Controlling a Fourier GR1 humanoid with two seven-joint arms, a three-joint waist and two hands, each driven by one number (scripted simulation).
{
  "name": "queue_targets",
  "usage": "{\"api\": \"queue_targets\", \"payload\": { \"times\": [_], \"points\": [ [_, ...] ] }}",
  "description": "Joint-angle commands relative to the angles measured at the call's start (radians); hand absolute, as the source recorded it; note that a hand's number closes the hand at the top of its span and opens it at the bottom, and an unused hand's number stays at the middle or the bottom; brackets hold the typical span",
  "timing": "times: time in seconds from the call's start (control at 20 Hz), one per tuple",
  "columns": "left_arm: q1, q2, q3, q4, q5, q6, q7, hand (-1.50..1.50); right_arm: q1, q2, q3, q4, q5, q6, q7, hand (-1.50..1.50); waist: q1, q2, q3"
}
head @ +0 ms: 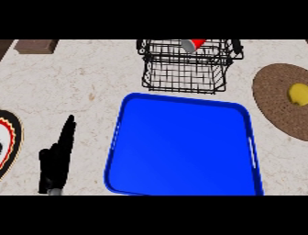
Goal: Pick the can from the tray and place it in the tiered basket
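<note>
Checking can (192,44): red, lying tilted inside tiered basket (184,75), upper centre, off blue tray (184,147).
— Confirmed; left hand (58,151) lower left, fingers straight and together, holding nothing. No right hand in frame.
— Judging placement done. Best kept clear of basket wires; no nudging.

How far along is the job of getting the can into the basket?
Looks done: the can sits in the top of the tiered basket, and the blue tray holds nothing. Nothing is in hand; the left hand rests open beside the tray. Nothing appears left.
</note>
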Motion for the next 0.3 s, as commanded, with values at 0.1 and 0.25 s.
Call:
{"api": "queue_targets", "payload": {
  "times": [0.1,0.25],
  "points": [
    [-0.013,-0.018,0.000,0.074,0.001,-0.014,0.005,0.00,0.109,-0.239,-0.076,0.093,-0.076,0.272,-0.061,-1.50,0.001,0.008,-0.005],
    [-0.018,-0.032,-0.012,0.094,-0.023,-0.005,-0.021,0.00,0.182,-0.265,-0.114,0.171,-0.101,0.322,-0.188,-1.50,0.015,0.013,-0.003]
  ]
}}
